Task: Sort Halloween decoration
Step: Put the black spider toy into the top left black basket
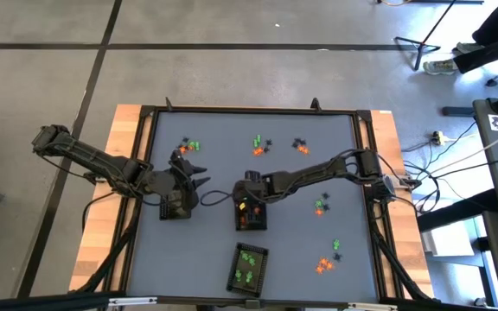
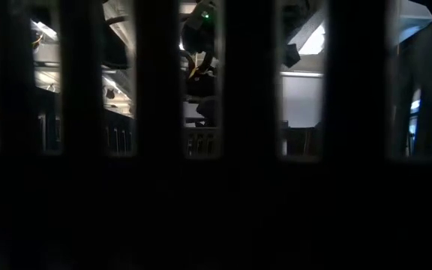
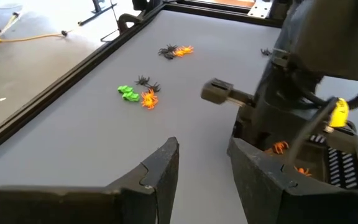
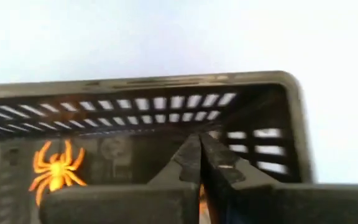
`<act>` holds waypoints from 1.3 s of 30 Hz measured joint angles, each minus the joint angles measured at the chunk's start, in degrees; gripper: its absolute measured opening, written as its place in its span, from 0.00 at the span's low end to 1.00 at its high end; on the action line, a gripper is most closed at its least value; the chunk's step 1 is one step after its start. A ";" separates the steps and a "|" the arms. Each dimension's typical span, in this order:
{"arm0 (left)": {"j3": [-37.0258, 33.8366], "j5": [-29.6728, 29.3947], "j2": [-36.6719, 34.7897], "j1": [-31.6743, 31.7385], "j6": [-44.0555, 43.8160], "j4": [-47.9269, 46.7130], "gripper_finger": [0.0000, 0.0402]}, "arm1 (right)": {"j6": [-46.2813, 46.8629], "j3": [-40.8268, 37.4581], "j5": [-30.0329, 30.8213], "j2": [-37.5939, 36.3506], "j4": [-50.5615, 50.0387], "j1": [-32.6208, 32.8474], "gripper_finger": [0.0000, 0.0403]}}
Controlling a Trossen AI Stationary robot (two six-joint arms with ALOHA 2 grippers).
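Halloween decoration point(image 1: 258, 145) lies scattered in small clusters across the counter point(image 1: 223, 130), with some already in trays. The right gripper point(image 4: 199, 163), fingers pressed together, is down inside the middle tray point(image 4: 166, 93) beside an orange spider point(image 4: 56, 168); I can't tell whether it pinches anything. The left gripper point(image 3: 204, 168) hovers nearby, parted and empty. Next, I'd guess, the right gripper opens and closes again in the same tray.

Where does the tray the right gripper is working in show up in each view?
High view: orange-filled tray at table centre, under the right gripper.
Low view: not identifiable.
Left wrist view: behind the right arm, orange trinkets inside.
Right wrist view: slotted wall fills frame; gripper shut.
Shared landmark: the orange trinkets in it.
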 joint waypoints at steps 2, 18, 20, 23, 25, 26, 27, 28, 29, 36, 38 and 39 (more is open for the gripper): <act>0.00 0.57 0.00 -0.02 -0.02 0.00 0.34 | 0.08 1.60 0.74 0.01 -2.63 0.00 0.01; 0.00 2.32 0.00 -0.02 -0.28 0.00 0.34 | -0.07 3.62 0.80 -0.04 -6.95 1.42 0.14; 0.00 2.33 0.00 -0.02 -0.31 0.00 0.34 | -0.03 2.93 0.91 -0.04 -6.02 1.42 0.22; 0.00 2.32 0.00 -0.02 -0.33 0.02 0.34 | 0.13 2.62 1.28 0.85 -5.01 1.46 0.33; 0.00 2.33 0.00 -0.02 -0.37 0.06 0.34 | 0.34 2.60 1.30 2.15 -4.20 1.47 0.38; 0.00 2.33 0.00 -0.02 -0.37 0.11 0.34 | 0.37 2.65 1.31 2.45 -3.95 1.51 0.41; -0.02 2.31 0.00 -0.02 -0.38 0.17 0.34 | 0.43 2.77 1.26 2.89 -3.73 1.51 0.42; -0.02 2.31 0.00 -0.02 -0.40 0.34 0.34 | 0.49 2.86 1.26 3.33 -3.59 1.51 0.43; -0.02 2.33 0.00 -0.02 -0.44 0.36 0.34 | 0.65 2.88 1.28 3.76 -3.59 1.51 0.44; -0.02 3.03 0.00 0.00 -0.44 0.36 0.34 | 1.79 3.13 1.81 4.02 -4.55 1.55 0.28; -0.02 3.03 0.00 0.00 -0.44 0.37 0.34 | 1.81 3.69 1.80 4.13 -5.39 1.55 0.18; -0.02 3.06 0.00 -0.02 -0.44 0.37 0.34 | 1.80 3.73 1.81 4.13 -5.44 1.55 0.12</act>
